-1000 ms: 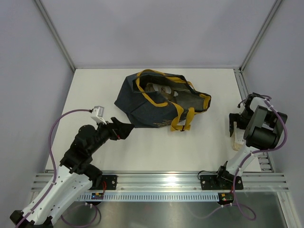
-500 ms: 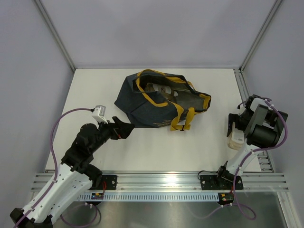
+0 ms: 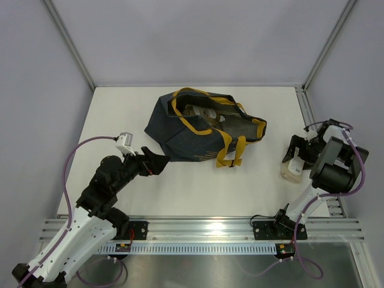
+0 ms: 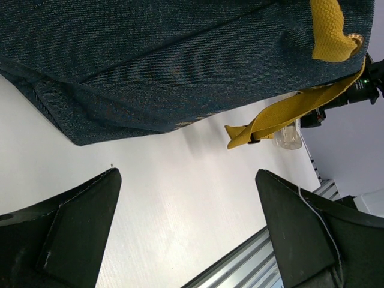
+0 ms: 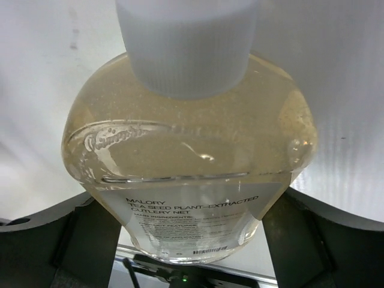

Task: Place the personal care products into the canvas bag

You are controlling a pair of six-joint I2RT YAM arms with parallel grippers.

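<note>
Beige bottle [image 5: 189, 150], right claw [image 5: 192, 240] gripping, cap cropped

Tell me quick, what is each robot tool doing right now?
Left tool: open, holding nothing.
Right tool: closed on the pale yellow clear plastic bottle with a white cap.

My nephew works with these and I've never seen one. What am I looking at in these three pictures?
Two robot arms are fixed at the near edge of a white table. The overhead view looks down on both; the other two come from cameras on each wrist. A dark canvas bag lies open on the table, with pale items inside. The left gripper is open and empty, close beside the bag. The right gripper holds a pale bottle with a white cap.
</note>
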